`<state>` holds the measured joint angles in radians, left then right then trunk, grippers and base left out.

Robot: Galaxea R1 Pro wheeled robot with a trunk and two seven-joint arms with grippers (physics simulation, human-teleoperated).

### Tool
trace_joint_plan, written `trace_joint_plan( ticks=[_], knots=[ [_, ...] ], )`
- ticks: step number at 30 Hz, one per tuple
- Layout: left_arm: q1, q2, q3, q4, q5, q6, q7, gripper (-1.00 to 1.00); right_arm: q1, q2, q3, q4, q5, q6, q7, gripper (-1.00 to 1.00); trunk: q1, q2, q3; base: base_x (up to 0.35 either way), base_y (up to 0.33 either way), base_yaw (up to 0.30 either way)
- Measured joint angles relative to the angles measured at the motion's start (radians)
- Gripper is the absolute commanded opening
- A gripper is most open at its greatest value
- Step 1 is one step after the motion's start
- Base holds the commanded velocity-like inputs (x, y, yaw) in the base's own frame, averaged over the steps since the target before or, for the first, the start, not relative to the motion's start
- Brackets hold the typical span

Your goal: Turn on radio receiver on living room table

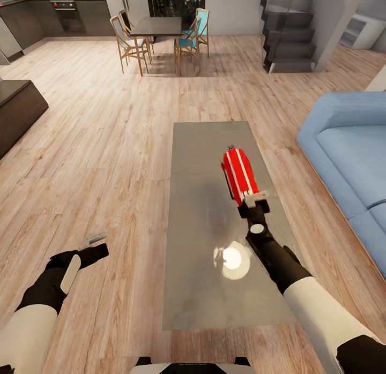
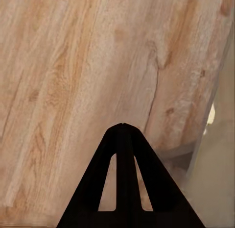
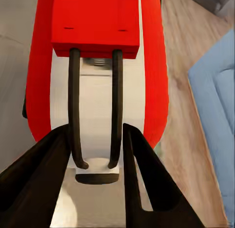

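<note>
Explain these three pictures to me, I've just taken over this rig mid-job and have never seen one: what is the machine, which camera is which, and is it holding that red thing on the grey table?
The machine is a wheeled robot with two arms, shown in a simulation. The big picture comes from its head camera, looking down over both arms into a living room with a blue sofa.

On the long grey table lies one thing: the red radio receiver.

The right gripper reaches up to the radio's near end. Its wrist camera looks along the two dark fingers: they stand apart, on either side of the radio's thin handle, closed on it. So the radio is held.

The left gripper hangs over the wood floor beside the table. Its wrist camera shows its tips pressed together, empty.
</note>
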<state>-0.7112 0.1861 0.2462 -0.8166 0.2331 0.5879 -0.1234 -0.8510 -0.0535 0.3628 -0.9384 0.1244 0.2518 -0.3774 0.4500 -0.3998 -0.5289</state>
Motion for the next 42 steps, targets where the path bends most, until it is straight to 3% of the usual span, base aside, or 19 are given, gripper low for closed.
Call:
trace_joint_plan(
  ticks=[2, 3, 5, 9, 11, 15, 22, 26, 28, 30, 35, 38, 42],
  knots=[
    [0.004, 0.002, 0.000, 0.029, 0.000, -0.015, 0.001, -1.00, 0.000, -0.002, -0.077, -0.009, -0.053, 0.013, 0.052, -1.00, 0.000, 0.000, 0.000, 0.000, 0.000, 0.000],
    [0.004, 0.002, 0.000, 0.038, 0.000, -0.019, 0.001, -1.00, 0.000, -0.002, -0.112, -0.009, -0.096, 0.024, 0.112, -1.00, 0.000, 0.000, 0.000, 0.000, 0.000, 0.000],
    [0.007, 0.005, -0.001, 0.082, -0.001, -0.068, 0.001, -1.00, 0.000, -0.005, -0.179, -0.006, -0.136, 0.090, 0.262, -1.00, 0.000, 0.000, 0.000, 0.000, 0.000, 0.000],
    [0.008, 0.007, -0.002, 0.153, -0.001, -0.151, 0.001, -1.00, 0.000, -0.032, -0.256, -0.010, -0.149, 0.216, 0.461, -1.00, 0.000, 0.000, 0.000, 0.000, 0.000, 0.000],
    [0.009, 0.007, -0.004, 0.191, -0.001, -0.172, 0.001, -1.00, 0.000, -0.054, -0.274, -0.013, -0.144, 0.244, 0.506, -1.00, 0.000, 0.000, 0.000, 0.000, 0.000, 0.000],
    [0.009, 0.007, -0.006, 0.235, 0.000, -0.204, -0.001, -1.00, 0.001, -0.076, -0.282, -0.003, -0.152, 0.273, 0.532, -1.00, 0.000, 0.000, 0.000, 0.000, 0.000, 0.000],
    [0.009, 0.008, -0.007, 0.279, -0.004, -0.244, -0.001, -1.00, 0.033, -0.080, -0.282, 0.001, -0.152, 0.306, 0.540, -1.00, 0.000, 0.000, 0.000, 0.000, 0.000, 0.000],
    [0.009, 0.007, -0.006, 0.295, -0.070, -0.248, 0.000, -1.00, 0.052, -0.080, -0.283, -0.001, -0.150, 0.304, 0.542, -1.00, 0.000, 0.000, 0.000, 0.000, 0.000, 0.000],
    [0.009, 0.000, -0.006, 0.296, -0.133, -0.250, 0.000, -1.00, 0.056, -0.080, -0.283, -0.001, -0.151, 0.304, 0.542, -1.00, 0.000, 0.000, 0.000, 0.000, 0.000, 0.000],
    [0.009, 0.001, -0.005, 0.297, -0.163, -0.251, 0.000, -1.00, 0.057, -0.080, -0.283, -0.001, -0.153, 0.304, 0.542, -1.00, 0.000, 0.000, 0.000, 0.000, 0.000, 0.000],
    [0.009, 0.010, -0.003, 0.303, -0.182, -0.250, -0.002, -1.00, 0.058, -0.079, -0.284, -0.004, -0.157, 0.330, 0.555, -1.00, 0.000, 0.000, 0.000, 0.000, 0.000, 0.000],
    [0.009, 0.015, -0.003, 0.361, -0.183, -0.256, -0.005, -1.00, 0.058, -0.079, -0.284, -0.004, -0.157, 0.392, 0.576, -1.00, 0.000, 0.000, 0.000, 0.000, 0.000, 0.000],
    [0.009, 0.015, -0.002, 0.417, -0.177, -0.312, -0.010, -1.00, 0.058, -0.076, -0.284, -0.003, -0.162, 0.422, 0.581, -1.00, 0.000, 0.000, 0.000, 0.000, 0.000, 0.000]
  ],
)
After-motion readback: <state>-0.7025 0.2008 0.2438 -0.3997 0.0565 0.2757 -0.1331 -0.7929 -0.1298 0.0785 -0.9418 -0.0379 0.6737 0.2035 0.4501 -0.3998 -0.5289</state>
